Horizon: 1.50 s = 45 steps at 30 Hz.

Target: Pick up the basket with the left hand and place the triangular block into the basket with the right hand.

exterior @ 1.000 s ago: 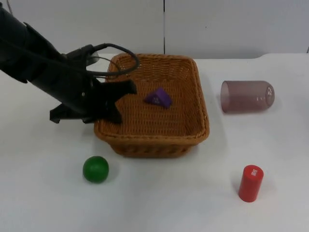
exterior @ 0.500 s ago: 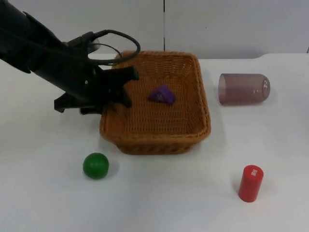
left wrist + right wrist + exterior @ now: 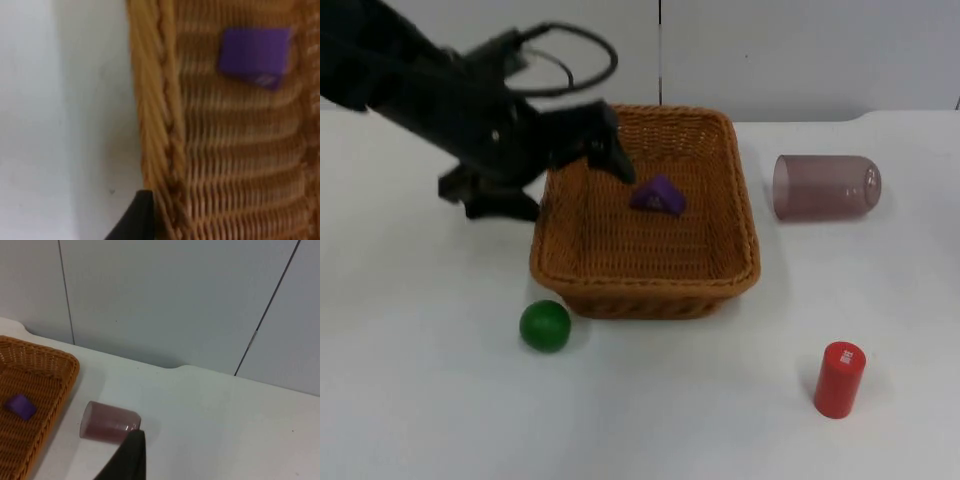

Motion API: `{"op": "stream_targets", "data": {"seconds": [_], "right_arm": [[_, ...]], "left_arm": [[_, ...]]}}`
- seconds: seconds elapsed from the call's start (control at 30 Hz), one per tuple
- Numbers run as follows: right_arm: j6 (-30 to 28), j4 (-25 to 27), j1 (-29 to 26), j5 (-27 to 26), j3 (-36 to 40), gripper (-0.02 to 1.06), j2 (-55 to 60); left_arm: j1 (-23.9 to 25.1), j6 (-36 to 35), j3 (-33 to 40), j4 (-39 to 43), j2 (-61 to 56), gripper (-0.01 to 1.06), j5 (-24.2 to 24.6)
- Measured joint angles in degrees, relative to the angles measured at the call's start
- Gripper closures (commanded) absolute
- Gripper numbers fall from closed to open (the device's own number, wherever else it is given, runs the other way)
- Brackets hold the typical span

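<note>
The woven basket (image 3: 746,225) rests on the white table near the middle, with the purple triangular block (image 3: 657,195) lying on its floor. My left gripper (image 3: 552,178) stands open astride the basket's left rim, one finger over the inside and the other outside, and grips nothing. The left wrist view looks down on that rim (image 3: 156,115), the block (image 3: 254,56) inside, and one black fingertip (image 3: 137,217) beside the rim on its outer side. My right gripper (image 3: 131,459) waits high at the right, open, nothing in it, looking at the basket (image 3: 42,371) and block (image 3: 20,406).
A green ball (image 3: 545,326) lies just off the basket's front left corner. A translucent purple cup (image 3: 825,186) lies on its side to the right of the basket, also the cup (image 3: 107,422) in the right wrist view. A red cylinder (image 3: 839,378) stands front right.
My left gripper has opened off the basket's left rim and drawn back and up. The basket shifted slightly, and the green ball rolled right toward it.
</note>
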Motion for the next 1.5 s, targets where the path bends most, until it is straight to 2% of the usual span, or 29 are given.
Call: {"op": "stream_targets", "data": {"seconds": [0.07, 0.1, 0.13, 0.27, 0.33, 0.37, 0.5, 0.67, 0.87, 1.1, 1.23, 1.27, 1.33, 1.5], "right_arm": [[0.00, 0.00, 0.00, 0.45, 0.00, 0.00, 0.00], [0.00, 0.00, 0.00, 1.02, 0.00, 0.00, 0.00], [0.00, 0.00, 0.00, 1.02, 0.00, 0.00, 0.00], [0.36, 0.00, 0.00, 3.02, 0.00, 0.00, 0.00], [0.92, 0.00, 0.00, 4.29, 0.00, 0.00, 0.00], [0.92, 0.00, 0.00, 4.29, 0.00, 0.00, 0.00], [1.77, 0.00, 0.00, 7.08, 0.00, 0.00, 0.00], [4.58, 0.00, 0.00, 7.33, 1.13, 0.00, 0.00], [7.72, -0.68, 0.00, 6.35, 1.50, 0.00, -0.13], [9.13, -1.17, 0.00, 7.65, 1.50, 0.00, -0.84], [7.94, -1.73, 0.00, 5.50, 1.59, 0.00, -6.56], [7.94, -1.73, 0.00, 5.50, 1.59, 0.00, -6.56], [7.68, -3.82, 0.00, 2.74, 1.59, 0.00, -13.47], [7.58, -8.89, 0.00, 1.69, 1.59, 0.00, -24.21]], "left_arm": [[0.00, -4.35, 0.00, 5.67, -3.29, 0.00, 0.00], [0.00, -9.42, 0.00, 12.60, -6.07, 0.00, 0.13], [0.00, -9.42, 0.00, 12.60, -6.07, 0.00, 0.13], [0.00, -25.65, 3.01, 34.77, -12.84, 0.00, 0.15], [0.00, -30.84, 5.38, 41.14, -15.76, 0.00, -0.07], [0.00, -30.84, 5.38, 41.14, -15.76, 0.00, -0.07], [0.00, -36.41, 13.01, 51.21, -24.64, 0.00, -1.72], [0.00, -38.12, 17.69, 56.96, -36.33, 0.00, -1.73], [0.00, -38.65, 18.04, 63.15, -48.75, 0.00, 0.03], [0.00, -39.05, 17.94, 65.42, -60.16, 0.00, -0.32], [0.00, -39.36, 13.79, 67.02, -66.09, 0.00, 6.70], [0.00, -39.36, 13.79, 67.02, -66.09, 0.00, 6.70], [0.00, -39.48, 10.66, 68.32, -68.43, 0.00, 9.81], [0.00, -39.62, 5.66, 69.31, -71.96, 0.00, 11.25]]}}
